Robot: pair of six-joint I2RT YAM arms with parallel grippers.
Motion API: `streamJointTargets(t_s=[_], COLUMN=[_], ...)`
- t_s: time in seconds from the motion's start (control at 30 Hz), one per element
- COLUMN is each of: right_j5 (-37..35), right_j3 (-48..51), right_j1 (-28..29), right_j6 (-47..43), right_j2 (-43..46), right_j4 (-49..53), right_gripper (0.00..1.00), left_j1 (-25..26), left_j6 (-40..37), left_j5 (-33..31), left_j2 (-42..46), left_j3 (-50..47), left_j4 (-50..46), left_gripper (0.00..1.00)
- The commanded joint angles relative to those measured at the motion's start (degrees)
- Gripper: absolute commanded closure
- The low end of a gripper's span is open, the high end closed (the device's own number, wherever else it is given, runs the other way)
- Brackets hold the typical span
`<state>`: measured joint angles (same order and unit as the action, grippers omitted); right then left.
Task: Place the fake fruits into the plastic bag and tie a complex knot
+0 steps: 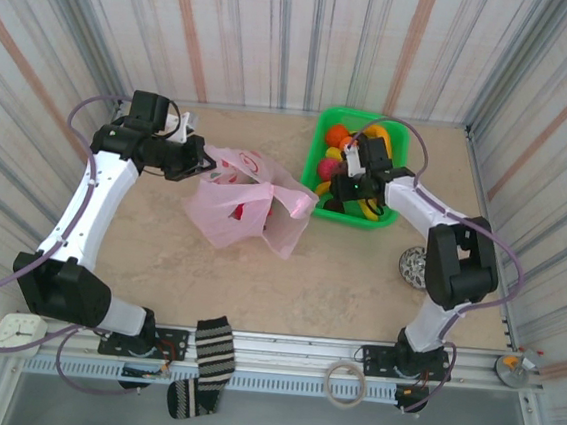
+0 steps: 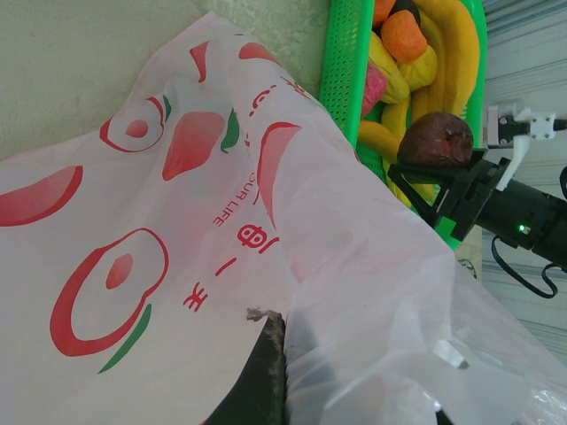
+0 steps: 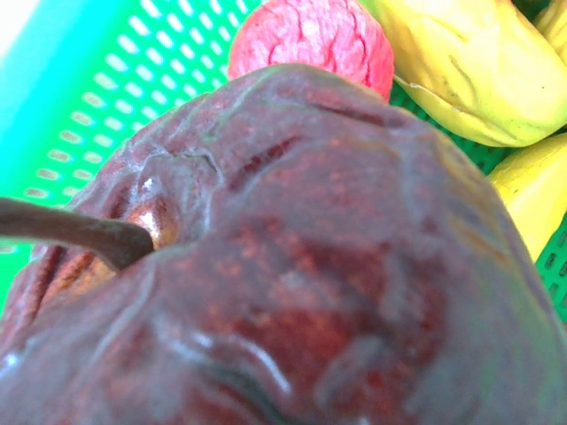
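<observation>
1. The left gripper (image 1: 188,159) has its fingers together on the rim of the bag (image 1: 244,204), apparently holding it up so the mouth gapes toward the basket (image 1: 319,141)
2. The right gripper (image 1: 355,174) is clamped on a purple fruit (image 2: 436,140) over the basket, probably the next to go in; other fruits lie in the basket, and the bag is not yet tied
3. The top view shows bag and basket lying near each other, but the held fruit is hard to pick out there
4. The left wrist view shows that fruit side-on between the jaws
5. The right wrist view shows its stem (image 3: 71,232) up close, with a red fruit (image 3: 310,35) and bananas (image 3: 461,71) beneath
</observation>
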<state>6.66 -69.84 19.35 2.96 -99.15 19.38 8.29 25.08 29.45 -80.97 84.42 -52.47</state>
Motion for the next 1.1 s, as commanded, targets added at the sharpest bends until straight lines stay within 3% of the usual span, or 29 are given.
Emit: streamJointTargets(t_s=[0.0,0.3,0.6,1.07], right_j5=[3.04,7.0,4.28,-3.32], right_j3=[2.5,16.7,21.74,29.54], right_j1=[-0.44,-0.9,4.05,25.7], right_j6=[0.09,-1.24,-0.25,4.8], right_j2=[4.84,17.41,33.35,55.0], right_j4=[-4.7,-19.38,-15.44,-4.49], right_gripper=[0.42,0.42,0.43,0.43], left_j1=[0.03,0.23,0.15,-0.7], left_j6=[-0.87,0.02,0.06,-0.27], left_j5=[0.74,1.58,1.38,1.16], left_j2=[1.3,0.03,-1.32,-3.24], left_j3=[0.75,0.74,1.83,3.55], left_j4=[-1.0,0.29,0.31,-0.32], left_gripper=[1.0,1.0,1.0,1.0])
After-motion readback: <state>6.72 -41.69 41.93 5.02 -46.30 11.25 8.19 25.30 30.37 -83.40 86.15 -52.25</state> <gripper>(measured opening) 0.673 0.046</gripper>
